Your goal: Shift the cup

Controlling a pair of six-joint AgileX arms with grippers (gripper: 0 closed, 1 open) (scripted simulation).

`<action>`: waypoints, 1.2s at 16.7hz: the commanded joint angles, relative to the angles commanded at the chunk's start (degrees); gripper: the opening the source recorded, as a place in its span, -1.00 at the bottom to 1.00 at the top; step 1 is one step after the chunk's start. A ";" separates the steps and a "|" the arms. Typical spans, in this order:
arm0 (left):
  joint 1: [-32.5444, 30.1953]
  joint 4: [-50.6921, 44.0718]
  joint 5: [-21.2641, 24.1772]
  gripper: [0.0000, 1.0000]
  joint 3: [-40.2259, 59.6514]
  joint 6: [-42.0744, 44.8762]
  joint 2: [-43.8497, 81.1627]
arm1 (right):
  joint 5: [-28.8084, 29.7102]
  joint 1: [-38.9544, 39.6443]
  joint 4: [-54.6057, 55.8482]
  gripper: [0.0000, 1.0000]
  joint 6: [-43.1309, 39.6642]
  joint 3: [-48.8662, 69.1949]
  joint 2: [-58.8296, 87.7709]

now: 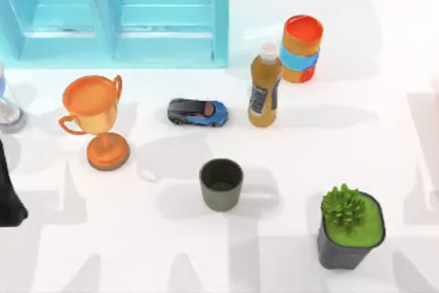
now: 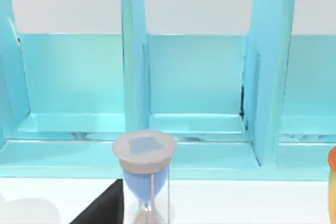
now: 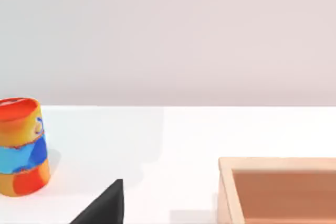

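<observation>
The cup (image 1: 221, 183) stands upright, dark inside, near the potted plant (image 1: 350, 230).

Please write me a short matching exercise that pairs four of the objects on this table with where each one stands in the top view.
Things:
1. cup
2. orange trophy goblet
3. potted plant
4. toy car

Places:
A. nearest the table's right front corner
B. between the goblet and the bottle
C. left part of the table, in front of the blue shelf
D. middle of the table, in front of the car

Pairs: 1-D, 2-C, 3-A, 4-B
</observation>
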 joint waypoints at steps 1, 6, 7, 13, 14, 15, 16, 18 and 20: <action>0.00 0.00 0.00 1.00 0.00 0.00 0.00 | 0.00 0.00 0.00 1.00 0.00 0.00 0.00; -2.02 -3.40 0.01 1.00 4.70 -1.72 4.89 | 0.00 0.00 0.00 1.00 0.00 0.00 0.00; -3.00 -5.06 0.01 1.00 7.00 -2.57 7.27 | 0.00 0.00 0.00 1.00 0.00 0.00 0.00; -12.01 -20.36 0.03 1.00 28.37 -10.52 29.76 | 0.00 0.00 0.00 1.00 0.00 0.00 0.00; -13.88 -23.56 0.04 1.00 32.87 -12.21 34.55 | 0.00 0.00 0.00 1.00 0.00 0.00 0.00; -15.82 -26.91 0.04 1.00 37.60 -14.00 39.59 | 0.00 0.00 0.00 1.00 0.00 0.00 0.00; -17.81 -30.35 0.05 1.00 42.46 -15.85 44.80 | 0.00 0.00 0.00 1.00 0.00 0.00 0.00; -21.85 -37.39 0.06 1.00 52.45 -19.66 55.59 | 0.00 0.00 0.00 1.00 0.00 0.00 0.00; -25.89 -44.48 0.08 1.00 62.55 -23.56 66.67 | 0.00 0.00 0.00 1.00 0.00 0.00 0.00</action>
